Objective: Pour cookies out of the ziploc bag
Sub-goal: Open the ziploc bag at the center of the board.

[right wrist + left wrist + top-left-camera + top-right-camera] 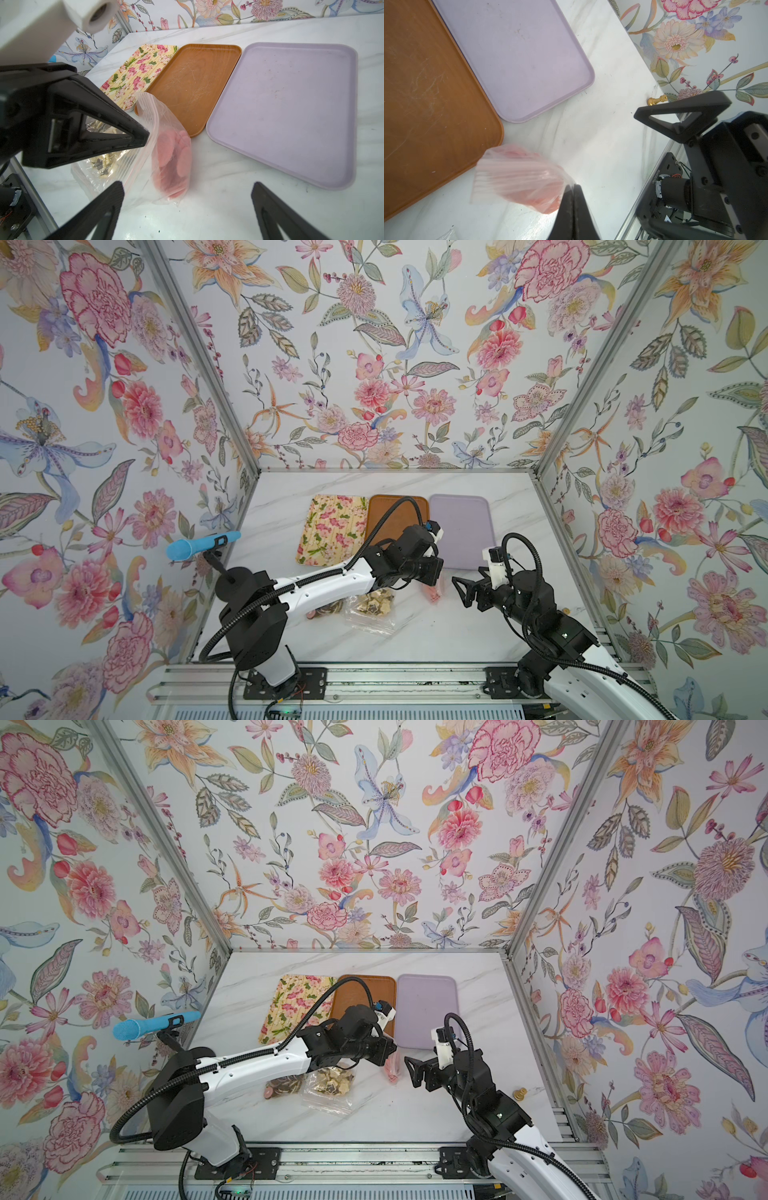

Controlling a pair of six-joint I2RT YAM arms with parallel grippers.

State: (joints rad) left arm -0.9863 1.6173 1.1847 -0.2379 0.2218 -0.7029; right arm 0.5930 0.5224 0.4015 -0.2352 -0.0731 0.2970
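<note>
- Furthest left, the floral tray is lying bare on the marble table. In front of it two spare bags are resting flat: the patterned-rounds bag and the star-cookie bag.
- My left arm is passing low over those two, so a careless swing could be dragging them out of place.
- The brown tray is sitting bare, edge to edge with the floral one.
- In the middle, my left gripper is pinching tight on the upper edge of the ziploc bag. The pink cookies are heaping at its lower end, just in front of the brown tray's near corner. I cannot tell whether the bag is touching the marble, or whether its zip is open.
- What could be going wrong here: the slick film sliding out of so small a pinch under the cookies' weight, or a tip made before the mouth is over a tray, scattering cookies across the marble.
- That arm is stretching forward and rightward, wrist bent, fingers pointing down.
- My right gripper is hovering just beside the bag, fingers spread wide, holding nothing, aiming leftward at it low over the table. Closing on the heap instead of bare film could be cracking cookies.
- Further right, the lilac tray is lying bare beside the brown one, and a small gold piece is standing near the right wall.
</note>
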